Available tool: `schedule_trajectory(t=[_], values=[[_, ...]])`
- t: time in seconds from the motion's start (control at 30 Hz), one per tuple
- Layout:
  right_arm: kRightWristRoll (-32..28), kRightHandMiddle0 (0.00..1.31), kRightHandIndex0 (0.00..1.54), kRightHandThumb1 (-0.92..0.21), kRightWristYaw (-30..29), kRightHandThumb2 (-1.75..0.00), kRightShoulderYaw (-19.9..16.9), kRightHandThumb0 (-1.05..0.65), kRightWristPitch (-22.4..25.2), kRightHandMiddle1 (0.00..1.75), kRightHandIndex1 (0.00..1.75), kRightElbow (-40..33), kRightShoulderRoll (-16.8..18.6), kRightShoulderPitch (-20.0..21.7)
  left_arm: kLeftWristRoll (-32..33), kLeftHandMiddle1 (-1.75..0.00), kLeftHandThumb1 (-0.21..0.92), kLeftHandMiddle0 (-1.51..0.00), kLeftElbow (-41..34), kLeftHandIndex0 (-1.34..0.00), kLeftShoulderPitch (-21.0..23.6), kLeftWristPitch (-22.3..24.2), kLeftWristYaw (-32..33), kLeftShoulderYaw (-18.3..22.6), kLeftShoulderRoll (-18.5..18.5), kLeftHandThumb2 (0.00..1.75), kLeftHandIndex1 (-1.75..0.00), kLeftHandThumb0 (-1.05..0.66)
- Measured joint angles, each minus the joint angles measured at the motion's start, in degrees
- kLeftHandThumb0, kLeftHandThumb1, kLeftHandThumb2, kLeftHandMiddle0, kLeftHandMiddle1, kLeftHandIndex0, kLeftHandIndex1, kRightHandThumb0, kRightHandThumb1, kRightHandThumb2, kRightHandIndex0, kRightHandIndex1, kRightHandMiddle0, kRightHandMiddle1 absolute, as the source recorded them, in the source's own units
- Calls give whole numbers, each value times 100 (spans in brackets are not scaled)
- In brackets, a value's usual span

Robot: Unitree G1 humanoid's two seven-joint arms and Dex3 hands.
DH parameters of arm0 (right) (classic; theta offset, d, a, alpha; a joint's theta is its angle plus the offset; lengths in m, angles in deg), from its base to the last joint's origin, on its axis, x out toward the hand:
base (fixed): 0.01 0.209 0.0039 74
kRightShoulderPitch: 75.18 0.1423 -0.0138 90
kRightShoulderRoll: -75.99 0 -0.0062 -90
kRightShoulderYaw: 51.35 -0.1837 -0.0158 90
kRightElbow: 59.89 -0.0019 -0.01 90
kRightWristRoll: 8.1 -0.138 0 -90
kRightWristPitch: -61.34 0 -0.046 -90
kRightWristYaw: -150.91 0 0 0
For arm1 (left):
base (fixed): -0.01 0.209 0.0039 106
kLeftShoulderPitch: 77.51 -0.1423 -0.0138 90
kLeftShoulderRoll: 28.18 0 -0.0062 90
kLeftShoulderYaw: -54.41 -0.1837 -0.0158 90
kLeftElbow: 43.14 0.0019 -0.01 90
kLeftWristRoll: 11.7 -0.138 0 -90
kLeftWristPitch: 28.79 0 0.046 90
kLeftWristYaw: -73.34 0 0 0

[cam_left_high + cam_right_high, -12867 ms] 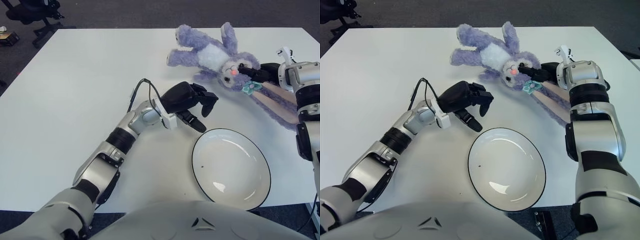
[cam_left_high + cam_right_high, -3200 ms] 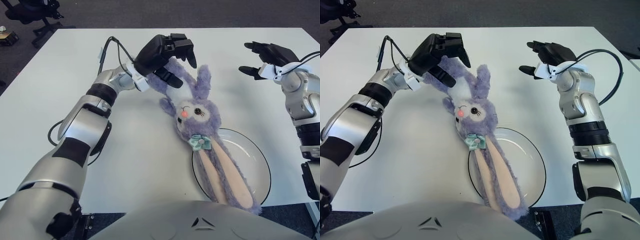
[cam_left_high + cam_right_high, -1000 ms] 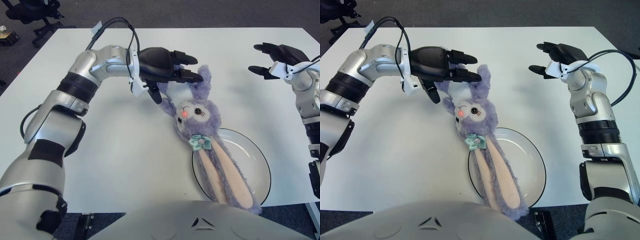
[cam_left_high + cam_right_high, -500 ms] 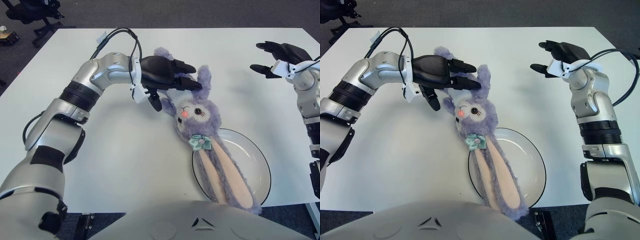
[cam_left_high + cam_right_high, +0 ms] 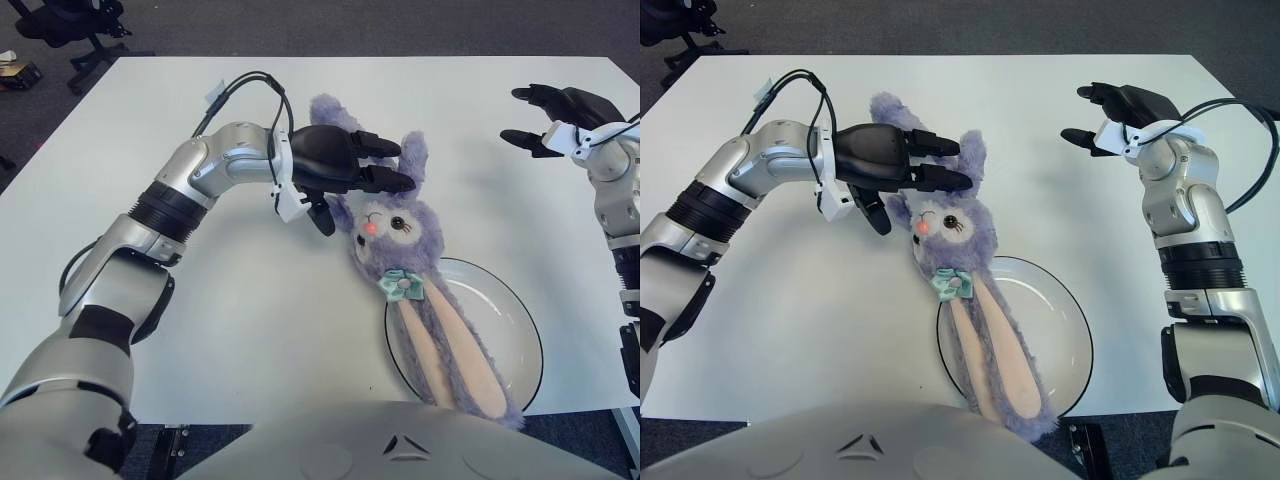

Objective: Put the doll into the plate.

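White table (image 5: 200,330) — doll (image 5: 395,225) ears across plate (image 5: 525,345).

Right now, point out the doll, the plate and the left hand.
doll (image 5: 392,225): left eye view, on its face.
plate (image 5: 510,318): left eye view, on the bare right part of its rim.
left hand (image 5: 340,168): left eye view, over the doll's body, between its fingertips.

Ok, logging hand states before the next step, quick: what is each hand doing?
Left hand: fingers spread over the doll, not gripping it.
Right hand: open, holding nothing.
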Motion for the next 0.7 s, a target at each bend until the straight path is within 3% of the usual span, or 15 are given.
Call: schedule_trajectory(t=[0.7], values=[[47, 39, 53, -92, 86, -62, 29, -67, 233, 3, 2, -22, -13, -34, -554, -3, 92, -27, -26, -19, 42, 356, 88, -169, -658, 51, -6, -91]])
